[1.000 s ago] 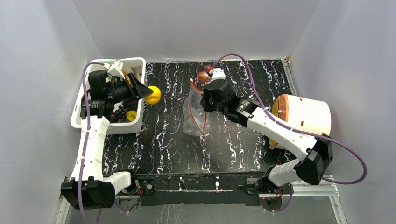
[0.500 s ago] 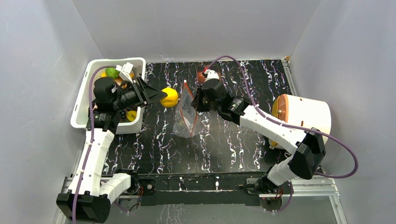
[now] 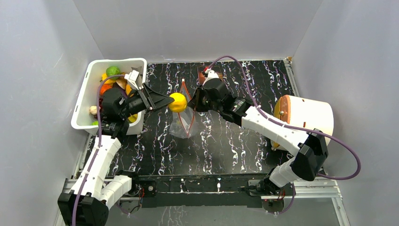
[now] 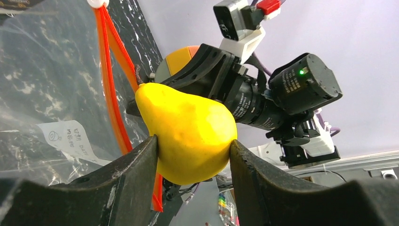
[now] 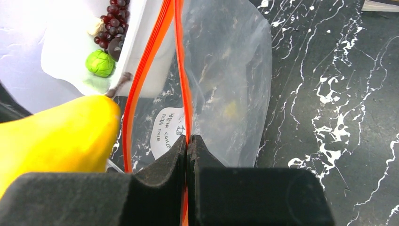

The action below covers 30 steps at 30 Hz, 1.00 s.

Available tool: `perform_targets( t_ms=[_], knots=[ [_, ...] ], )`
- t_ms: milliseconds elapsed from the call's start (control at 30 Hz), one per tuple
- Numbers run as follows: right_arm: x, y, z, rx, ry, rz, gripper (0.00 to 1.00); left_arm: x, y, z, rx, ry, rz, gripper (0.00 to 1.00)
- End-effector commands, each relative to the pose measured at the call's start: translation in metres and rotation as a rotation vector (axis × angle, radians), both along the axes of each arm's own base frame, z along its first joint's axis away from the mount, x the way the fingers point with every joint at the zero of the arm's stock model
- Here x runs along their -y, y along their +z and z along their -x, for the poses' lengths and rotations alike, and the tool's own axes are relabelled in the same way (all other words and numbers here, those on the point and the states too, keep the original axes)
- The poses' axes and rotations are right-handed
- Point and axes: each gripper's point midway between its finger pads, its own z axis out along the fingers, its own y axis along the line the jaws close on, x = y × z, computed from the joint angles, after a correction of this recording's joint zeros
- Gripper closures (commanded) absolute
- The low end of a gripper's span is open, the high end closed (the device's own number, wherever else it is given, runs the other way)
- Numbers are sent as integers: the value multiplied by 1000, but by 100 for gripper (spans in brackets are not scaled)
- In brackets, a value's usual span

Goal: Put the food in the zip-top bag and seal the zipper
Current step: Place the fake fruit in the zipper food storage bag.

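Observation:
My left gripper is shut on a yellow pear and holds it in the air at the mouth of the zip-top bag; the pear fills the left wrist view. My right gripper is shut on one side of the red-orange zipper and holds the clear bag up with its mouth open. The other zipper strip runs just beside the pear. The bag's white label shows through the plastic, and something small and yellowish lies inside.
A white tub at the back left holds more fruit, including dark grapes and a green piece. A white and orange cylindrical appliance stands at the right. A dark packet lies at the back of the black marbled mat.
My left gripper has carried the pear from beside the tub rightward to the bag's mouth. My right gripper has moved the bag left, toward the pear.

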Motion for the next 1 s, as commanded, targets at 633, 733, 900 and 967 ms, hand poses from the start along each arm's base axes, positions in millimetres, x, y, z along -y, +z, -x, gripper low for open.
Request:
perform_targets(
  t_ms=[633, 733, 900, 967],
  knots=[
    [-15, 58, 2, 111, 59, -181, 100, 15, -34, -3, -42, -49, -10, 77],
    [-13, 63, 4, 120, 59, -188, 100, 11, -44, -7, -50, -21, -58, 78],
    [-13, 64, 8, 121, 75, -199, 100, 3, -63, -14, -74, 31, -162, 80],
    [-14, 64, 9, 117, 82, -203, 100, 0, -67, -15, -73, 46, -188, 80]
  ],
)
